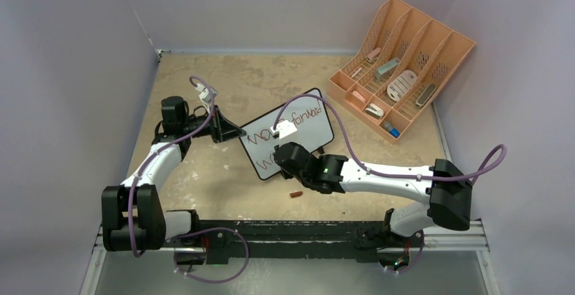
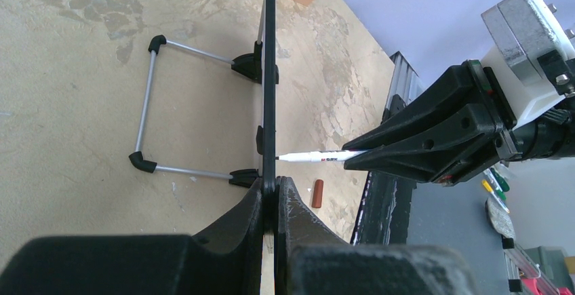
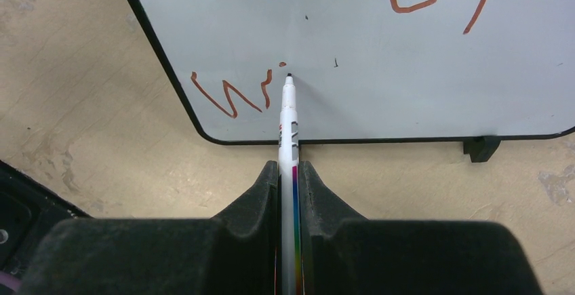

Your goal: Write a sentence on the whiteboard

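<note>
Writing step, second line. Right gripper (image 3: 289,167) clenched on marker (image 3: 289,115), tip at whiteboard (image 3: 407,71) just right of the "W". Left gripper (image 2: 270,188) clamps its edge, propped mid-table. Next move calls for light, even strokes rightward.

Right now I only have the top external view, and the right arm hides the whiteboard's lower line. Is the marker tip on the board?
Observer: Yes. In the right wrist view the marker tip meets the whiteboard just right of some orange strokes on the lower line.
Operator: What steadies the board?
Observer: In the left wrist view the left gripper has its jaws shut on the board's black frame.
Operator: Any other support?
Observer: A wire stand is folded out behind it.
</note>
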Robot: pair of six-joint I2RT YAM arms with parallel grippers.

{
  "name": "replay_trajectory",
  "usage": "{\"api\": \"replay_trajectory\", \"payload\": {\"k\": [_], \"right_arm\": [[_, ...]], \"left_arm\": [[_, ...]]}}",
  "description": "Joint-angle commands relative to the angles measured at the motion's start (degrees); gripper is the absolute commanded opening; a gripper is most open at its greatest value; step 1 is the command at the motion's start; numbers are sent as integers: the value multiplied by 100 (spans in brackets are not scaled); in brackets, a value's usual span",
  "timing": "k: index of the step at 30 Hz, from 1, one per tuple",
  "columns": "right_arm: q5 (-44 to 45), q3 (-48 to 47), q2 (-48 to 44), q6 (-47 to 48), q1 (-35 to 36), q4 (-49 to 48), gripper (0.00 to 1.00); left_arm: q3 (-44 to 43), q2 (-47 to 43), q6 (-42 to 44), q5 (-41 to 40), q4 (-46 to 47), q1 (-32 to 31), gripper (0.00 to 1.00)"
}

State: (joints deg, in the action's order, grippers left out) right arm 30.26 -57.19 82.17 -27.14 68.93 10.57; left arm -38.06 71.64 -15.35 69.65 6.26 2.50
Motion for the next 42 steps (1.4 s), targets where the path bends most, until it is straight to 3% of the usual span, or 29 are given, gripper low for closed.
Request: {"api": "replay_trajectory", "payload": {"k": [1, 32, 42], "right_arm": [[-23, -151, 59, 68, -20, -203, 0], [-113, 251, 30, -222, -16, 144, 0], [-57, -51, -341, -146, -19, 242, 0]], "left_arm": [[-157, 70, 156, -48, -37, -15, 0], [-159, 70, 156, -33, -38, -14, 0], [-158, 70, 156, -39, -37, -16, 0]]}}
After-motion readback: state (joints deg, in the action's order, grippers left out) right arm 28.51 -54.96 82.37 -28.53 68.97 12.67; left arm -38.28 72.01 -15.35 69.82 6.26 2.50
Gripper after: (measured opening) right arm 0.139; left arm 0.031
